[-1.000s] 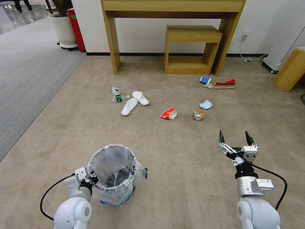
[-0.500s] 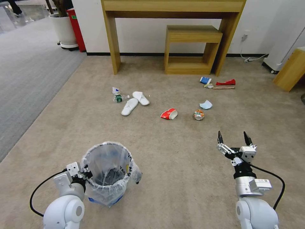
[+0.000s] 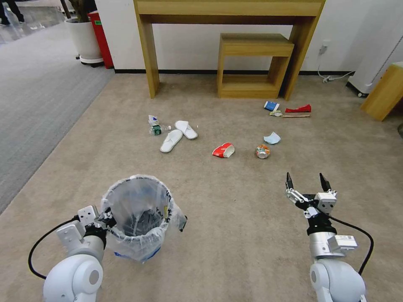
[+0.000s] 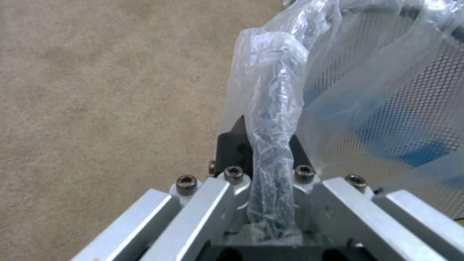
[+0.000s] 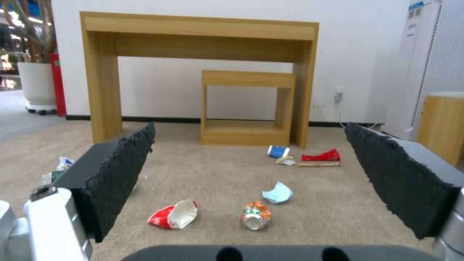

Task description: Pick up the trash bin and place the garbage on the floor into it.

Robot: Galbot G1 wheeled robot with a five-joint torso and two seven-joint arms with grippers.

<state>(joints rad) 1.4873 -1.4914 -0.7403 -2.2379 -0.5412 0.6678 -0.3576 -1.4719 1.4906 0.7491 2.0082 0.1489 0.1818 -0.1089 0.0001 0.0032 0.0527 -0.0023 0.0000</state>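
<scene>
Head view: the left end effector [image 3: 98, 219] is clamped on the near-left rim of the trash bin [image 3: 136, 216], a black mesh bin lined with a clear wrinkled bag; whether it hangs clear of the carpet cannot be told. Its liner holds only crumpled plastic and something dark low down, with none of the floor litter in it, so I judge the collecting not yet begun. The right end effector [image 3: 306, 184] hovers with its fingers spread wide and nothing between them. Ahead lies the garbage: the orange can [image 3: 262, 151] almost straight beyond the right end effector and a little to its left, the red-white packet [image 3: 223, 149] farther left, the pale blue mask [image 3: 272, 137] just behind the can. Two white slippers [image 3: 178, 134] and a clear bottle [image 3: 155, 125] lie beyond the bin, well apart from it. By my reading the right arm is the nearer one to the can. Left wrist view: the two dark pads pinch a twisted fold of liner over the bin's rim [image 4: 270, 152], mesh wall showing beside it. Right wrist view: between the open pads the can [image 5: 256, 215] lies on its side, its open end facing the camera, its long axis running roughly away from the end effector; the packet [image 5: 173, 218] lies near it, the mask [image 5: 278, 192] beyond.
</scene>
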